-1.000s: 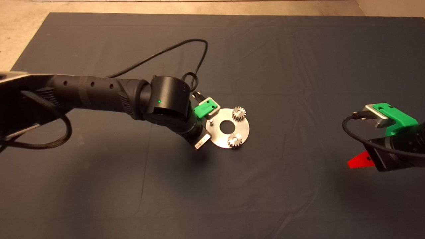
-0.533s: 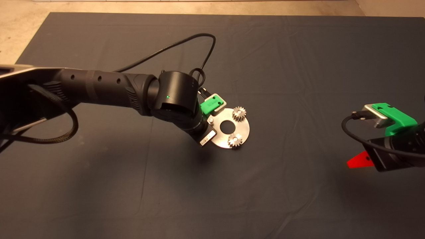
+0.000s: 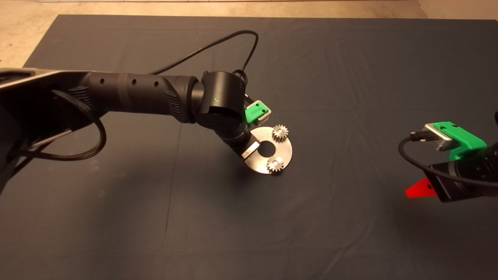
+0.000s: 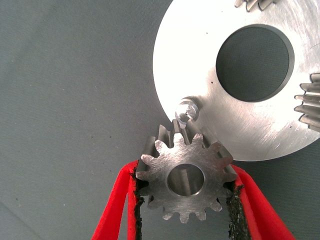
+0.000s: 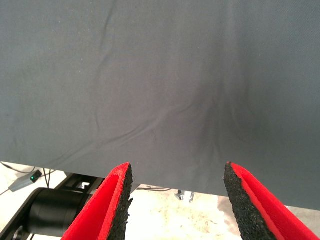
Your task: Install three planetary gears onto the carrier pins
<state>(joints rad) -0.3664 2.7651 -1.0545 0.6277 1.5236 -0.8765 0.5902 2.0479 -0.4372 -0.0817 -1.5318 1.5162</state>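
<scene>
- My left end effector [image 4: 184,212] is closed on a gear [image 4: 185,177], pads against its teeth on both sides.
- That gear hangs just beside the bare pin [image 4: 187,110] at the disc [image 4: 200,65] edge, its hole off the pin.
- Two other gears [image 3: 279,133] [image 3: 275,164] already sit on the disc.
- My right end effector [image 5: 177,200] waits partly open and empty at the mat [image 3: 350,77] edge.
</scene>
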